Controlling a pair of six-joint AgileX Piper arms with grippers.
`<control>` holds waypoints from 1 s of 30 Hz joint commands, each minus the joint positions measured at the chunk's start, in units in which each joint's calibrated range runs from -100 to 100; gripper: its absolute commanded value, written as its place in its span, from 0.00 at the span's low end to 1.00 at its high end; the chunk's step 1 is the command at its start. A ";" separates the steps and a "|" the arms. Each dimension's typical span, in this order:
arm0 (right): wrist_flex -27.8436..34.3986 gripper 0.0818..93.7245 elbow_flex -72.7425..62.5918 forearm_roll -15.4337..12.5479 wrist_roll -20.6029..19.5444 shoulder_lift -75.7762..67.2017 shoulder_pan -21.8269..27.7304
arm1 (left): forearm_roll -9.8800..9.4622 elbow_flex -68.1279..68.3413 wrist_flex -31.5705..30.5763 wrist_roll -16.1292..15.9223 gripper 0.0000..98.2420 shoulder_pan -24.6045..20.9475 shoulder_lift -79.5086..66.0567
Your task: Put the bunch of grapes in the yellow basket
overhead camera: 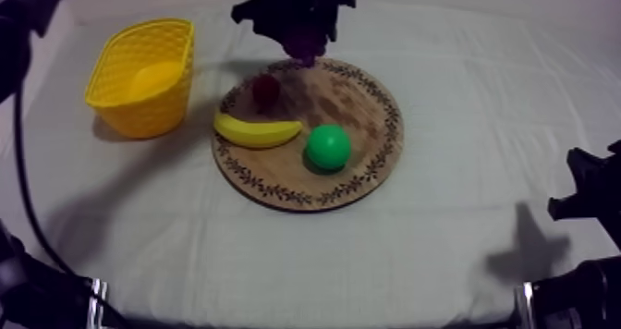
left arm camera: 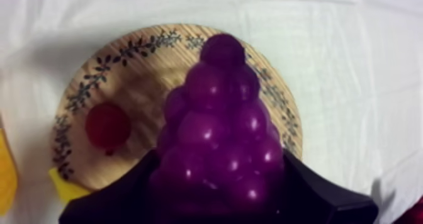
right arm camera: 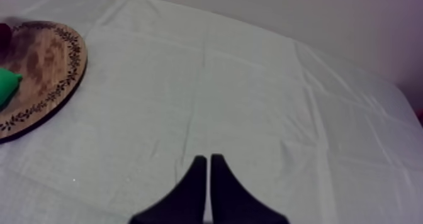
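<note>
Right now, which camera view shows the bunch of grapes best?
The left wrist view: the bunch of grapes sits large and close, clamped in the left gripper above the wooden board. The top view gives a small purple tip under that gripper. The right wrist view faces the board's rim and cloth.

round wooden board with patterned rim [overhead camera: 362, 94]: mid-table, on grey-white cloth [overhead camera: 462, 213]. yellow woven basket [overhead camera: 139, 111]: left of the board, just apart from it. on the board: yellow toy banana [overhead camera: 257, 129] at the left edge; small red fruit [overhead camera: 266, 90] just behind the banana; green toy pear [overhead camera: 328, 148] right of the banana. purple toy bunch of grapes [left arm camera: 217, 145]: above the board's far rim, clamped in the left gripper [overhead camera: 303, 39].
</note>
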 commanded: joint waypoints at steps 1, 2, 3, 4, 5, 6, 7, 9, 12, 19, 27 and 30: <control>-0.03 0.00 -0.01 0.00 0.00 -0.02 -0.01 | -0.18 4.80 -0.54 -0.39 0.56 0.12 -6.67; -0.03 0.00 -0.01 0.00 0.00 -0.02 -0.01 | -0.25 6.41 -0.83 -0.66 0.56 0.15 -8.50; -0.03 0.00 -0.01 0.00 0.00 -0.02 -0.01 | -0.29 8.01 -1.12 -0.96 0.56 0.18 -10.33; -0.03 0.00 -0.01 0.00 0.00 -0.02 -0.01 | -0.32 9.63 -1.42 -1.28 0.56 0.19 -12.15; -0.03 0.00 -0.01 0.00 0.00 -0.02 -0.01 | -0.35 11.23 -1.68 -1.60 0.56 0.23 -13.97; -0.03 0.00 -0.01 0.00 0.00 -0.02 -0.01 | -0.36 12.82 -1.94 -1.96 0.55 0.27 -15.73; -0.03 0.00 -0.01 0.00 0.00 -0.02 -0.01 | -0.38 14.37 -2.17 -2.35 0.55 0.33 -17.48; -0.03 0.00 -0.01 0.00 0.00 -0.02 -0.01 | -0.39 17.33 -2.50 -3.25 0.55 0.45 -20.80; -0.03 0.00 -0.01 0.00 0.00 -0.02 -0.01 | -0.40 21.42 -2.74 -4.85 0.55 0.70 -25.24; -0.03 0.00 -0.01 0.00 0.00 -0.02 -0.01 | -0.96 33.25 -4.65 -6.94 0.55 1.34 -34.26; -0.03 0.00 -0.01 0.00 0.00 -0.02 -0.01 | -0.34 45.53 -7.93 -8.31 0.55 -3.06 -41.42; -0.03 0.00 -0.01 0.00 0.00 -0.02 -0.01 | 0.14 48.13 -8.21 -9.41 0.55 -6.10 -43.10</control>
